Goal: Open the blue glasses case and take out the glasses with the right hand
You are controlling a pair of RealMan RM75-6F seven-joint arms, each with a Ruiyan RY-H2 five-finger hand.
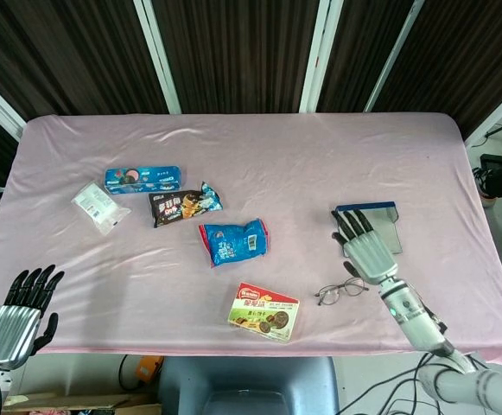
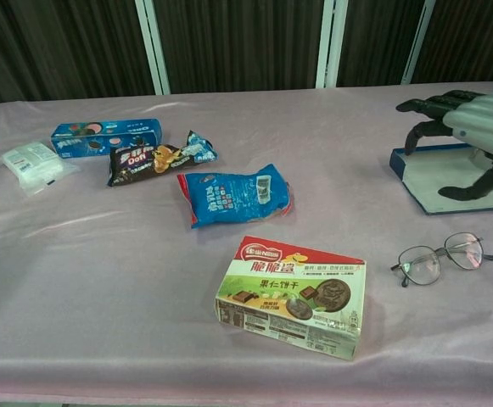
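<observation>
Step in hand: the thin wire-framed glasses (image 1: 341, 290) lie out of the case on the pink-clothed bench (image 1: 276, 164); I judge the take-out all but done, with only a clean release and withdrawal left.
Right robot hand: my right robot hand (image 1: 365, 248) hovers over the near-left part of the flat blue glasses case with pale grey lining (image 1: 385, 226), fingers apart and curled downward, holding nothing. In the chest view the right robot hand (image 2: 471, 127) hangs above the case (image 2: 437, 178), dark fingertips close to the lining; contact cannot be confirmed.
Left robot hand: my left robot hand (image 1: 17, 322) waits at the near-left bench edge, fingers spread, empty.
How to do it well: I lift straight up before drawing back, so the curled fingers neither drag the case nor sweep the frame just beside it.
Glasses position: on the cloth, just in front of the case, apart from it.
Glasses orientation: long axis runs left to right, slightly raised toward the right; the lenses sit along that line. Which way the temples fold I cannot tell.
Case orientation: lies open and flat, blue rim toward the far side.
</observation>
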